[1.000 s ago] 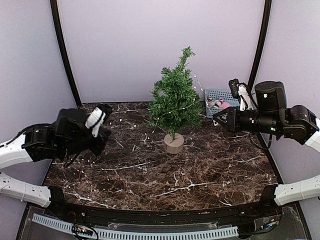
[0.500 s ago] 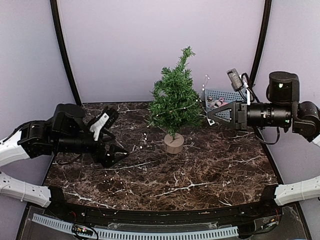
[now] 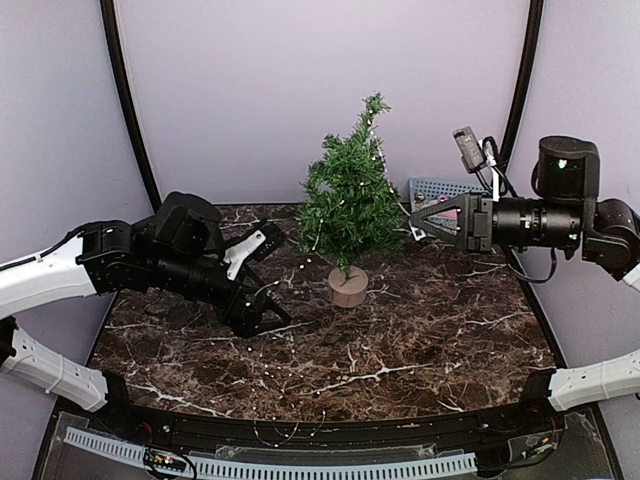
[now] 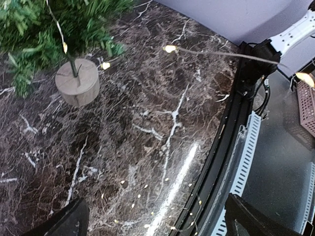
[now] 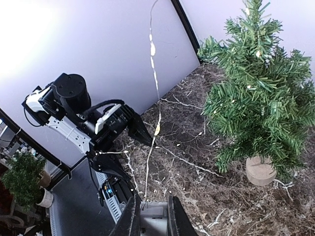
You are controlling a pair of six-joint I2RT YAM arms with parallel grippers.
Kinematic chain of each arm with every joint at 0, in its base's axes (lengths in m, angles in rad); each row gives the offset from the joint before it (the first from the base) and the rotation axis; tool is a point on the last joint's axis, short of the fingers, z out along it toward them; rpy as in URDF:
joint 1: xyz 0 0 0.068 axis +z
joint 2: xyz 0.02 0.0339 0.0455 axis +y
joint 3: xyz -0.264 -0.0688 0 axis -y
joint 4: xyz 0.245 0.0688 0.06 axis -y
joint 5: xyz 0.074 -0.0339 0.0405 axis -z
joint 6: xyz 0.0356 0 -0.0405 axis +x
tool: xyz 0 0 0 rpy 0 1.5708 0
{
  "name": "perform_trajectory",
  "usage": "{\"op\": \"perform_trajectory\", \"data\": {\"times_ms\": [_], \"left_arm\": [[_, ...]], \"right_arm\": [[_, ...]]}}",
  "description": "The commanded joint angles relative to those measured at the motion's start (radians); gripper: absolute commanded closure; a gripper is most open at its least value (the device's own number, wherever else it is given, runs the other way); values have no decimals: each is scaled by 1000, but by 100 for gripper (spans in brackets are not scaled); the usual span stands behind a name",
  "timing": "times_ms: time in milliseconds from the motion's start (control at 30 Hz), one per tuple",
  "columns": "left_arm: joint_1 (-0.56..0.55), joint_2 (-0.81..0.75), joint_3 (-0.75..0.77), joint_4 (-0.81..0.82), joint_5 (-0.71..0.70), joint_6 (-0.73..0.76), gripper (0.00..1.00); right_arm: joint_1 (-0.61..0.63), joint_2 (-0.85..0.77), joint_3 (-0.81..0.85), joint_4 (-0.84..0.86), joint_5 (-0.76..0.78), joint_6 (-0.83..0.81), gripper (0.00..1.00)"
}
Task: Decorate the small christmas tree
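Closest to us, in front of the small christmas tree (image 3: 350, 200), the dark worktop (image 3: 420, 350) has tiny dots of light lying loose on it; we think they are part of the string of lights (image 5: 157, 129), but the thin wire there is too fine to follow.

A bit further in, to the left of the tree and low down, is the left claw (image 3: 272, 280); its two fingers are spread wide apart and hold nothing; it points at the tree's round wooden foot (image 3: 348, 287), near it but not touching.

Then comes the tree itself; it stands straight up in the middle of the worktop, tip at the top, with a few little lights already on its branches.

Just beside the tree's right branches, about halfway up, is the right claw (image 3: 418, 222); its fingers are pressed almost together and pinch the thin string; from the right wrist view the string runs away from the claw, up past the left of the tree, and out at the top of the picture.

So the right claw is the nearer one to the branches, and it has the string; the tree lies to its left; we think the string must next go round the tree, across its tall shape, and the wide left claw is placed to catch the loose part on the tree's other side.
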Motion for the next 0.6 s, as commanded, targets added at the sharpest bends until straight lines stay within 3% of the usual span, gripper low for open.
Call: {"op": "perform_trajectory", "data": {"times_ms": [0,267,567], "left_arm": [[1,-42,-86,-74,-63,17,1],[1,-86,-172,-39,132,87,1],[1,-142,-133,-65,411,98,1]], "right_arm": [[-4,-6,2,54,139,17,100],[-5,59,68,-105,597,117,100],[-80,130,14,-202,784,267,100]]}}
